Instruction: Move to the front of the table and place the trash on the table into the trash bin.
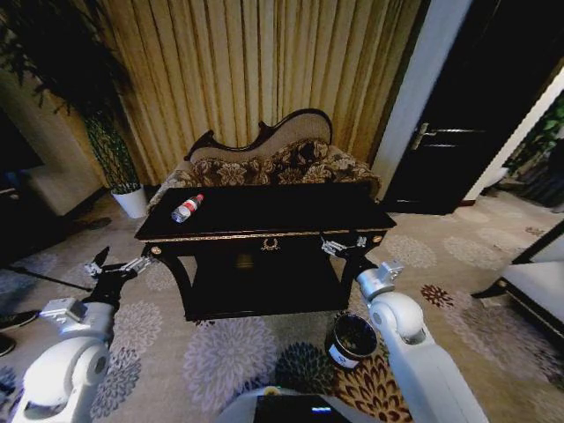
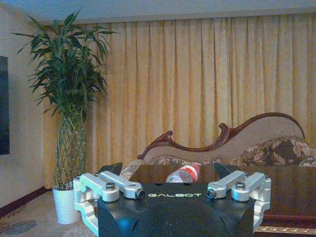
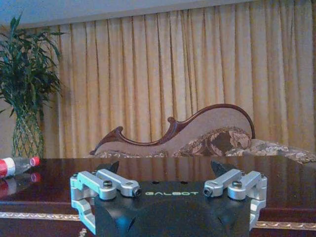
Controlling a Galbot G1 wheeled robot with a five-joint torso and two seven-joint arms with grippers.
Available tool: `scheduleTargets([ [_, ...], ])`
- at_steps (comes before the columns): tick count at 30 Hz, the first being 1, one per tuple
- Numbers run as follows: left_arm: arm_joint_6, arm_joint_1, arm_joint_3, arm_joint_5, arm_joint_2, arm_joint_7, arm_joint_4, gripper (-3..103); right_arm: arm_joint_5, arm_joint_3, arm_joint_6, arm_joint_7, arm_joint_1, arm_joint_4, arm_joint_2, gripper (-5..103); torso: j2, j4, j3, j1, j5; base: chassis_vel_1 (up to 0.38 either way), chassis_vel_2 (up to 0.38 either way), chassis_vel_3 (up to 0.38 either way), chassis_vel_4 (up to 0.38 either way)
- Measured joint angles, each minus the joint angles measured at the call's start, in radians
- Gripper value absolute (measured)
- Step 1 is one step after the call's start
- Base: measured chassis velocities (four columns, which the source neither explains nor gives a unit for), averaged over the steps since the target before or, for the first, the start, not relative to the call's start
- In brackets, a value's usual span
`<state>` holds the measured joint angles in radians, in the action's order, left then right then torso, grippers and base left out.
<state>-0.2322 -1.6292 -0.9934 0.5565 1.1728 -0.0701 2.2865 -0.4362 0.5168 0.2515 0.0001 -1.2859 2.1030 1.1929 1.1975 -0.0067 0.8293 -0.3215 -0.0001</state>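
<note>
Head view: bottle (image 1: 187,208) lies on table (image 1: 291,211) left end, trash bin (image 1: 352,340) on floor in front. Left gripper (image 1: 100,266) and right gripper (image 1: 344,244) both spread wide, empty.

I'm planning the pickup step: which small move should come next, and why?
Probably reach the left gripper forward and down toward the bottle. The bottle lies on its side at the table's left end, nearer that arm, whose open fingers already face it. The right gripper hovers, also open, at the front edge, above the trash bin.
</note>
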Motion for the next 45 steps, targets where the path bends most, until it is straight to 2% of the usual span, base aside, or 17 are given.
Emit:
scheduleTargets([
  [45,-0.008,-0.006,-0.003,0.006,-0.007,-0.002,0.007,100,0.047,-0.026,-0.04,0.0,0.017,-0.037,0.024,100,0.0,0.0001,0.0,0.0,-0.0001,-0.098,0.094,0.089,-0.096],
])
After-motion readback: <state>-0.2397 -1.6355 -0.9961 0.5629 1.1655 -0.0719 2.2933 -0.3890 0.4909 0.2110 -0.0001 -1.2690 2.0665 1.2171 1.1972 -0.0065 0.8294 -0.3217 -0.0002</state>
